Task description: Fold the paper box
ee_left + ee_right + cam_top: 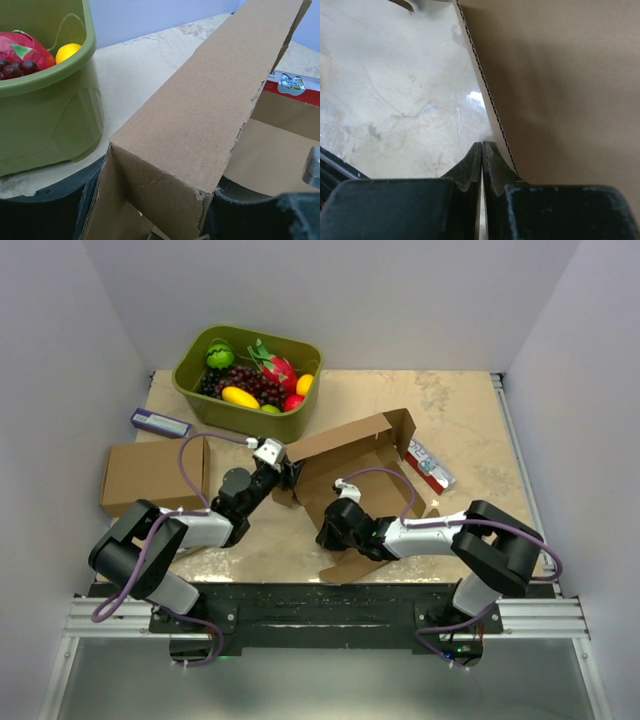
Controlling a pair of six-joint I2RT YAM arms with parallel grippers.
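The left gripper [289, 472] clamps the raised back wall of the plain brown die-cut cardboard paper box [362, 462], while the right gripper [482, 148], clenched empty, sits beside its near-left edge.

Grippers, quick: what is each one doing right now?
Left gripper: closed on the box's raised wall.
Right gripper: shut, empty, beside the box's edge.

- robot laboratory test cell.
- plain white walls [350, 300] enclose one table [450, 410].
- left arm [200, 530] and right arm [430, 533] bolted to a metal rail [530, 615].
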